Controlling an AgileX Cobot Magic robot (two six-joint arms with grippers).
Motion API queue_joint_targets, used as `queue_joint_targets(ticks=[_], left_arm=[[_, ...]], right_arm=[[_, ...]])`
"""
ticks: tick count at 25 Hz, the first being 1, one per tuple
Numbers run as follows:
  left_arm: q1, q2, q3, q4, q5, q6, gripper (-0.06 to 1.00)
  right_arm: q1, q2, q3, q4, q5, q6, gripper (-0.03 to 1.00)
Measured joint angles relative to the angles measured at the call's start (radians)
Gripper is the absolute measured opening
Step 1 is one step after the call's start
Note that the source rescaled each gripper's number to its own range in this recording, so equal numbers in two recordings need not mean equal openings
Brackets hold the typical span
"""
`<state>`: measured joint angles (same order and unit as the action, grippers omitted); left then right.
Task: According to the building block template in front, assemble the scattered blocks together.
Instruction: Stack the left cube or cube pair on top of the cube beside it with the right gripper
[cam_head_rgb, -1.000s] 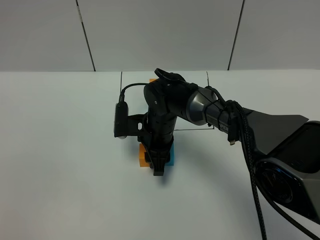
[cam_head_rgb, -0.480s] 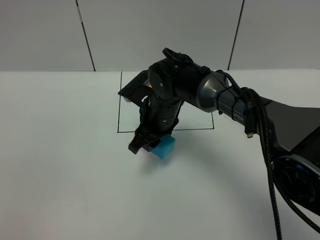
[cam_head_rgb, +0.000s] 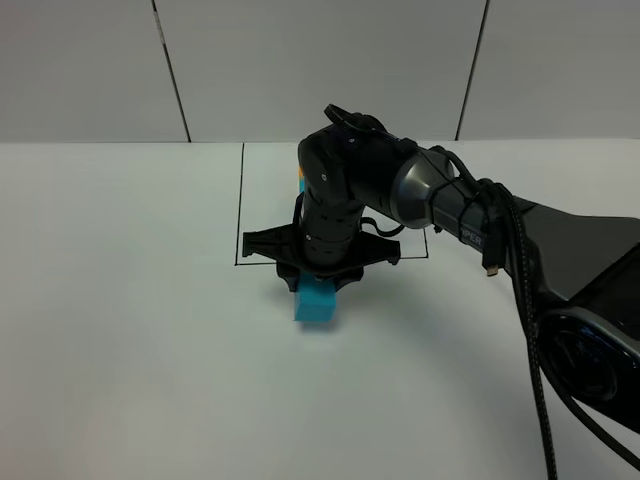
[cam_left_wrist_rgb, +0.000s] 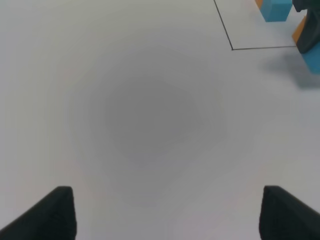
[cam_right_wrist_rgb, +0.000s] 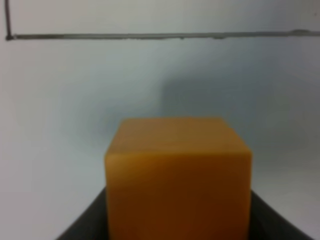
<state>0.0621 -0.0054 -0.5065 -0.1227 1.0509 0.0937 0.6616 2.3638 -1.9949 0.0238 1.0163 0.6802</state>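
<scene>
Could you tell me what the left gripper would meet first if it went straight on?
The white table; nothing else lies ahead of the left gripper, though the distance is unclear.

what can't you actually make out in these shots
- Exterior high: right arm hides most of the building block template; an orange sliver shows.
- Exterior high: the right gripper covers the orange block; only the teal block shows.
- Right wrist: the blurred orange block hides the teal one.
- Left wrist: the frame edge crops the teal block.
</scene>
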Motion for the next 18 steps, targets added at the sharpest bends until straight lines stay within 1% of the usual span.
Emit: queue_joint_targets(ticks=[8,18], left_arm=[[0.0,0.0,0.0,0.0,0.0,0.0,0.68],[0.0,0.0,0.0,0.0,0.0,0.0,0.68]], right_arm=[[0.0,0.021,0.0,-0.005,0.01,0.017,0.01],[0.0,0.021,0.0,-0.049,0.035,0.012,0.01]])
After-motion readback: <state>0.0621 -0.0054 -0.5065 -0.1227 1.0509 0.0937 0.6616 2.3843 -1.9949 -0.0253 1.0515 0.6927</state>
